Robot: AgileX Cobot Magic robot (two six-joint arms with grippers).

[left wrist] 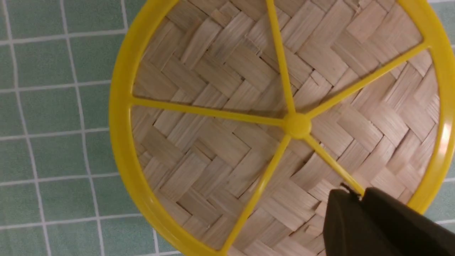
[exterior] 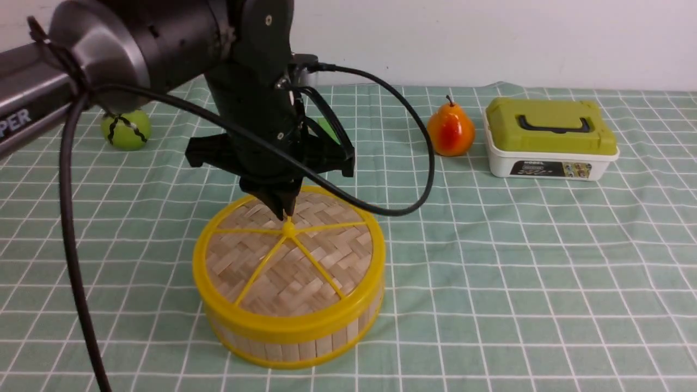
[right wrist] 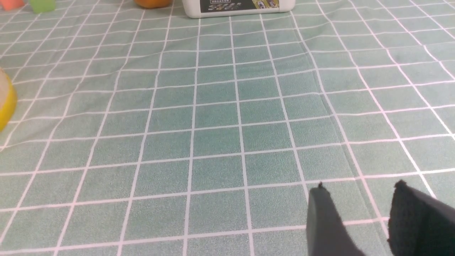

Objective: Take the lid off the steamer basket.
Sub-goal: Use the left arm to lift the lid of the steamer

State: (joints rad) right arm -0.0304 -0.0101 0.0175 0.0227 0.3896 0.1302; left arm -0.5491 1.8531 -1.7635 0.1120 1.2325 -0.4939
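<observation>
Nothing is off yet: the lid (exterior: 288, 256) sits flush on the basket (exterior: 305, 340), directly under your left jaws. Those jaws are closed to a thin seam, tips at the knob (exterior: 288, 227), a spoke (left wrist: 330, 161) running into the seam; I cannot tell whether they truly pinch it. Your right jaws stand apart and empty over the tabletop (right wrist: 220, 117), so the lift remains.

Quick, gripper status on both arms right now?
Left gripper: shut, fingers together, tips at the centre of the lid; nothing visibly held.
Right gripper: open, empty, above the tablecloth.
</observation>
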